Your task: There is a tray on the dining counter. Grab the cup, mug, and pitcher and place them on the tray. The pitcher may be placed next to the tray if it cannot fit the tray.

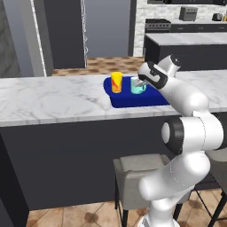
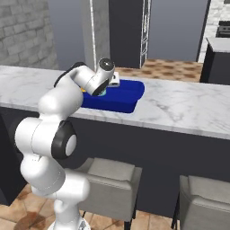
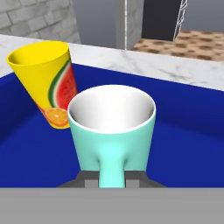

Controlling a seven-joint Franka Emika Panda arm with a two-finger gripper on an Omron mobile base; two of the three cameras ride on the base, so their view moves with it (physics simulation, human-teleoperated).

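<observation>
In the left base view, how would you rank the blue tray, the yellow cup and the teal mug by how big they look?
1. The tray, by far the widest.
2. The cup, taller than the mug.
3. The mug, partly hidden by the end effector.
Cup and mug are close in size, so their order is less sure.

Both base views look forward and down from behind the arm, left and right, sharing the table [image 1: 53,95] and tray [image 2: 128,96]. The hand view sits close behind the mug [image 3: 113,127].

No readable text or labels.
</observation>
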